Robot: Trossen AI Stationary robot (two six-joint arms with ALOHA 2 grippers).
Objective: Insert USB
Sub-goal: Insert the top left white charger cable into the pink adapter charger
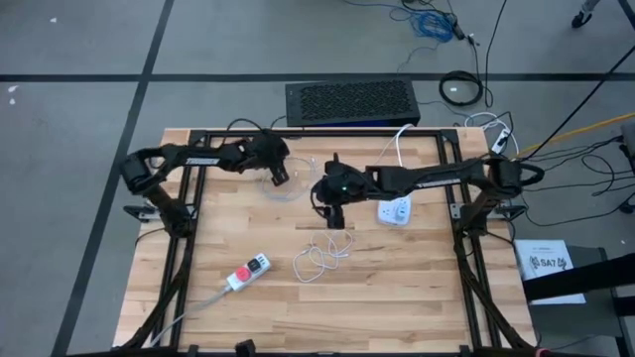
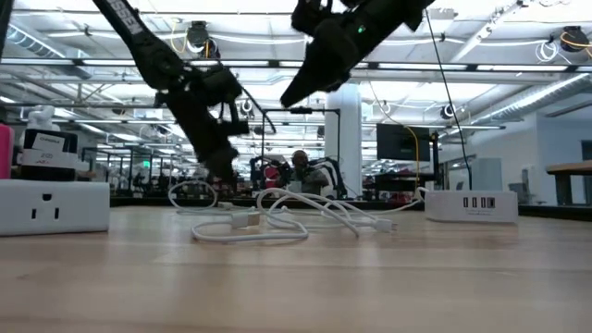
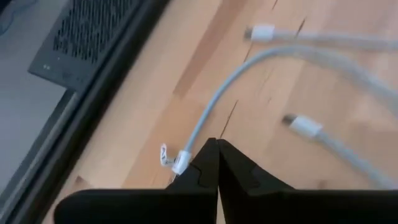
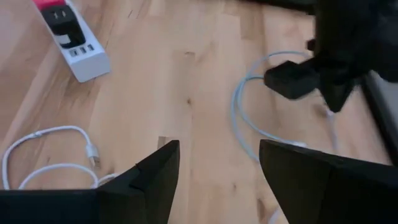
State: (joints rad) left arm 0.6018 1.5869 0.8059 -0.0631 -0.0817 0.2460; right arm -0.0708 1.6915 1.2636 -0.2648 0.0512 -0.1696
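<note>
The left claw (image 1: pixel 279 175) stood near the bench's (image 1: pixel 397 288) far edge, left of its middle, with its fingers (image 3: pixel 205 171) pressed together on nothing, above a thin white cable (image 3: pixel 214 112). In the left wrist view the cable lay beyond the closed tips on the wood, with a small white piece showing right beside them. Two loose white plug ends lay farther off on the boards, one (image 3: pixel 260 32) beyond the other (image 3: pixel 303 126), both apart from the claw.

The right claw (image 1: pixel 332 213) hung near the bench's middle with its jaws spread wide and nothing between them. Just toward the near edge from it lay a loose coil of white USB cable (image 1: pixel 319 258), not touching the fingers. A white charging block (image 1: pixel 396 211) sat just to the right of that claw, and a white power strip with a red end (image 1: pixel 248 272) lay toward the near left corner.
</note>
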